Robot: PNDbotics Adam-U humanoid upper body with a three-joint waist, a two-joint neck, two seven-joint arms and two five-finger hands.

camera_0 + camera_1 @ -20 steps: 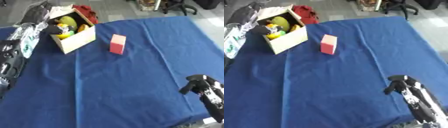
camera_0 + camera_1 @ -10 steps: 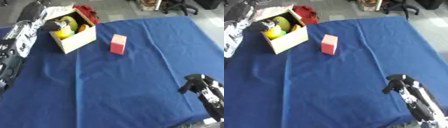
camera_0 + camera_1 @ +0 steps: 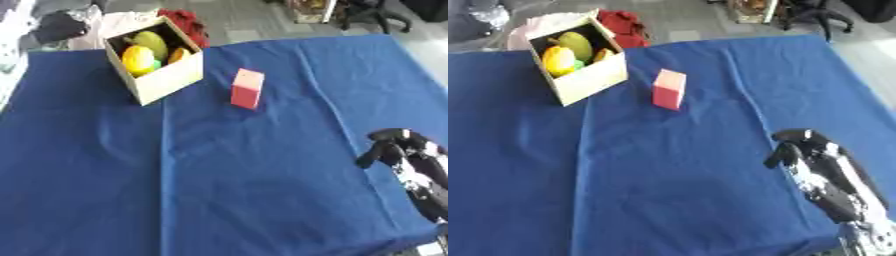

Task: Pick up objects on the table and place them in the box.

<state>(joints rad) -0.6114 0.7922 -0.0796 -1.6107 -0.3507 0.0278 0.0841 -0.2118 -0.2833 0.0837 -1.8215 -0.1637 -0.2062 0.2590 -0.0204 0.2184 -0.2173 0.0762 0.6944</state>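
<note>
A tan cardboard box [image 3: 171, 80] stands open at the table's far left, with yellow, green and orange fruit-like things [image 3: 144, 52] inside it. A pink block [image 3: 248, 88] stands upright on the blue cloth just right of the box, touching nothing. My right hand [image 3: 802, 150] hovers at the lower right, well away from the block, its fingers relaxed and holding nothing. A dark shape [image 3: 57, 25] at the top left corner, beyond the box, looks like my left hand drawn back; its state does not show.
The blue cloth [image 3: 219, 175] covers the whole table, lightly creased. A red thing [image 3: 185, 22] lies on the floor behind the box. Chair legs and clutter show beyond the table's far edge [image 3: 350, 12].
My left arm has drawn back from over the box toward the top left corner, leaving the box uncovered. The right hand has moved a little forward; the pink block has stayed put.
</note>
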